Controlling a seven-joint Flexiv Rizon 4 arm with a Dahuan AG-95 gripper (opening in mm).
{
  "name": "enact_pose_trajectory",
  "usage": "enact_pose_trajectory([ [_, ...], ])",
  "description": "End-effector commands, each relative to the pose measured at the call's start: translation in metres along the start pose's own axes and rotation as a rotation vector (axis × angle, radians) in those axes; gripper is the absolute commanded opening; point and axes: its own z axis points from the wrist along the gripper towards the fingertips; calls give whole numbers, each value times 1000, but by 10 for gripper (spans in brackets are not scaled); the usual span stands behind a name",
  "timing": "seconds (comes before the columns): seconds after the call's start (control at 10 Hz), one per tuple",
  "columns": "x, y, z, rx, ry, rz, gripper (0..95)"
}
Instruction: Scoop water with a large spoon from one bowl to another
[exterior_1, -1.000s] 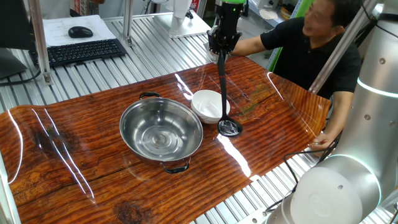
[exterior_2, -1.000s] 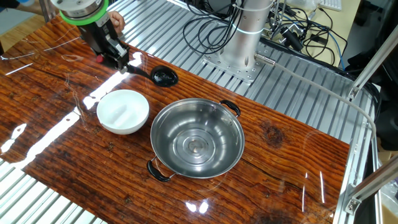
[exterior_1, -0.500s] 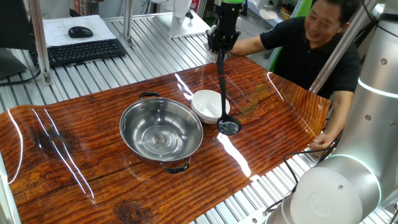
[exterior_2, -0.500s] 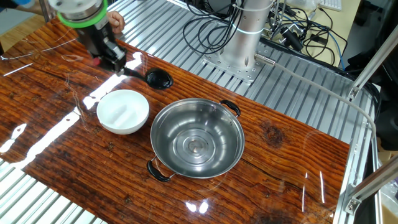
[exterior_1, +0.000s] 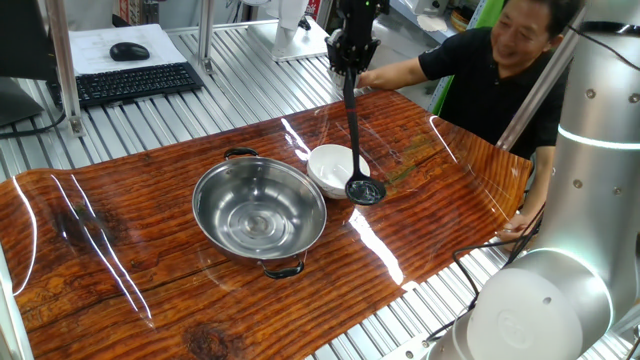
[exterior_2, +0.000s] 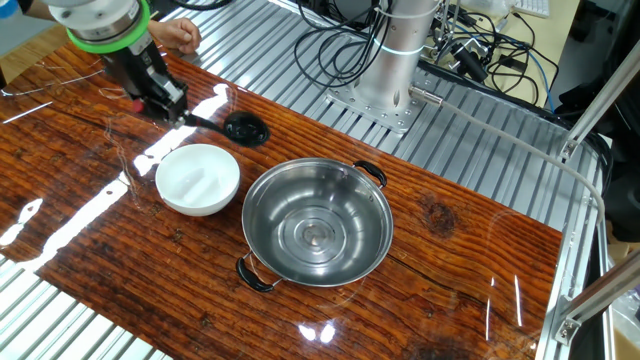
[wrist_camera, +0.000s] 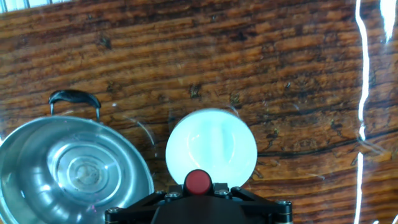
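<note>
My gripper (exterior_1: 349, 68) is high over the table's far edge, shut on the top of the large spoon's thin handle (exterior_1: 353, 130). The black ladle hangs nearly upright, with its cup (exterior_1: 365, 190) just beside the right rim of the small white bowl (exterior_1: 330, 168), slightly above the wood. In the other fixed view the gripper (exterior_2: 178, 112) holds the ladle, with its cup (exterior_2: 245, 129) behind the white bowl (exterior_2: 197, 178). The wide steel bowl (exterior_1: 260, 208) sits to the left of the white bowl. Water does not show clearly in either bowl. The hand view shows the white bowl (wrist_camera: 211, 146) and the steel bowl (wrist_camera: 68, 168). The ladle is hidden there.
A man (exterior_1: 500, 70) sits at the table's far right corner, with his hand (exterior_2: 180, 33) close behind the gripper. A keyboard (exterior_1: 130, 82) and mouse lie on the metal bench at the back left. The robot's base (exterior_2: 385, 95) and cables stand beyond the table's edge.
My gripper has shifted a little sideways, carrying the ladle. Its cup has moved closer to the white bowl.
</note>
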Motion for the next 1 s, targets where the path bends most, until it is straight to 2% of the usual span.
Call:
enact_pose_trajectory([
  [0.1,-6,-1,-2,2,7,-7,0],
  [0.4,-12,-2,-3,4,5,-9,0],
  [1.0,-31,-5,-5,6,0,-25,0],
])
